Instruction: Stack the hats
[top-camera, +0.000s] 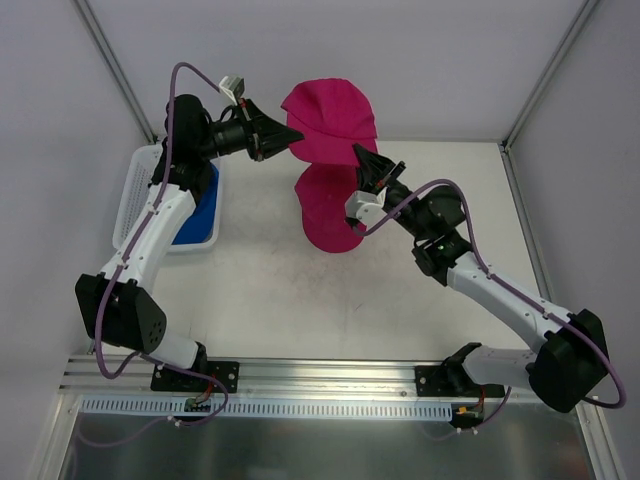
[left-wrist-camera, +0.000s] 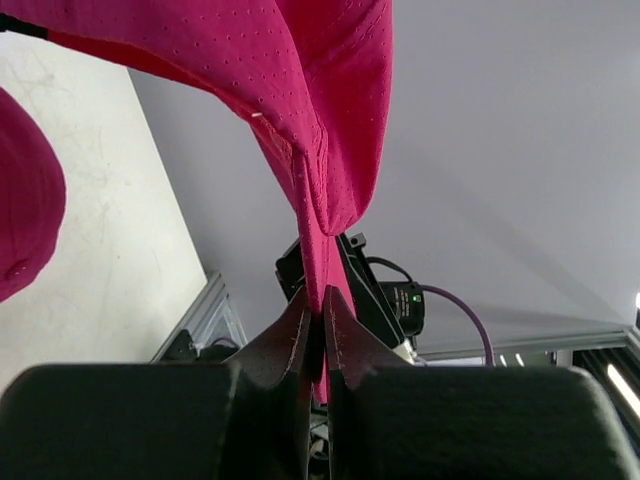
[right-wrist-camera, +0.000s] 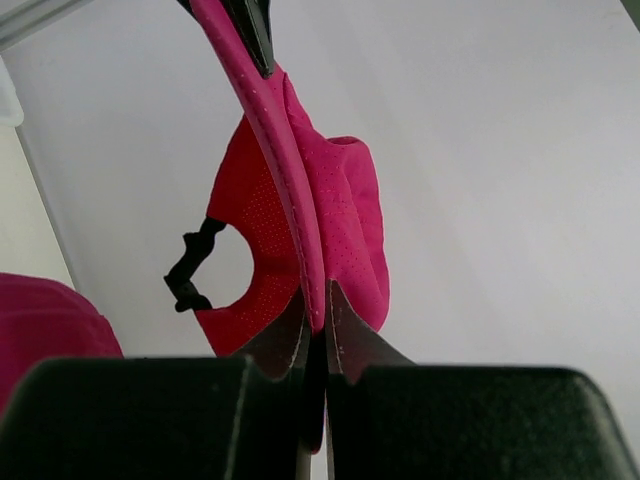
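A magenta-pink hat (top-camera: 330, 118) hangs in the air at the back of the table, held from both sides. My left gripper (top-camera: 296, 138) is shut on its left edge, the fabric pinched between the fingers (left-wrist-camera: 320, 300). My right gripper (top-camera: 366, 166) is shut on its right edge (right-wrist-camera: 318, 300). In the right wrist view the held hat (right-wrist-camera: 340, 220) shows its black back strap (right-wrist-camera: 190, 265). A second magenta-pink hat (top-camera: 326, 215) lies on the table just below the held one, and also shows in the wrist views (left-wrist-camera: 25, 200) (right-wrist-camera: 50, 320). A bright blue hat (top-camera: 206, 205) sits in the basket.
A white slatted basket (top-camera: 133, 195) stands at the table's left edge under my left arm. Grey walls and metal frame posts (top-camera: 115, 65) close in the back and sides. The right wrist camera (left-wrist-camera: 405, 300) shows at the lower right of the held hat.
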